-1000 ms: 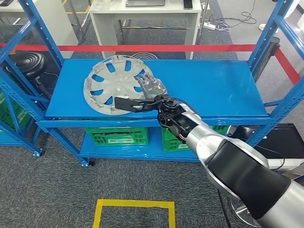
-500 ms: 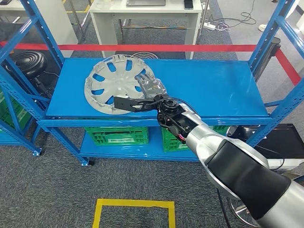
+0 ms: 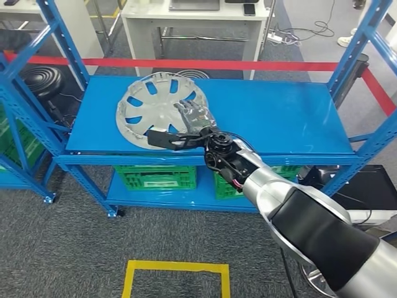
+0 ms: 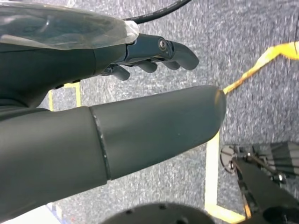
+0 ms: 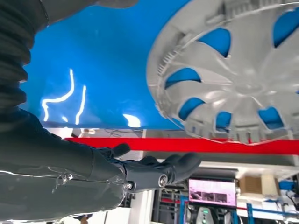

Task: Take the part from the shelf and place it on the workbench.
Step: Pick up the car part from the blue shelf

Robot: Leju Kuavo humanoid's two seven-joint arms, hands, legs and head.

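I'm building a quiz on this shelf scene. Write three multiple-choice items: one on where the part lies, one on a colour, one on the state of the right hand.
1. Where does the silver wheel cover lie?
A. On the left part of the top shelf board
B. In a green crate
C. On the white table

2. What colour is the tape line on the floor behind the shelf?
A. Yellow
B. Red
C. White

3. How is the right hand?
A. Clenched on the rim, lifting the cover off the shelf
B. Hanging down at the floor
C. Open, fingers spread, at the cover's right side

Answers:
1 A: the head view shows it flat on the blue board, left of middle.
2 A: a yellow line runs across the floor behind the shelf.
3 C: the right wrist view shows the fingers extended and nothing held between them.
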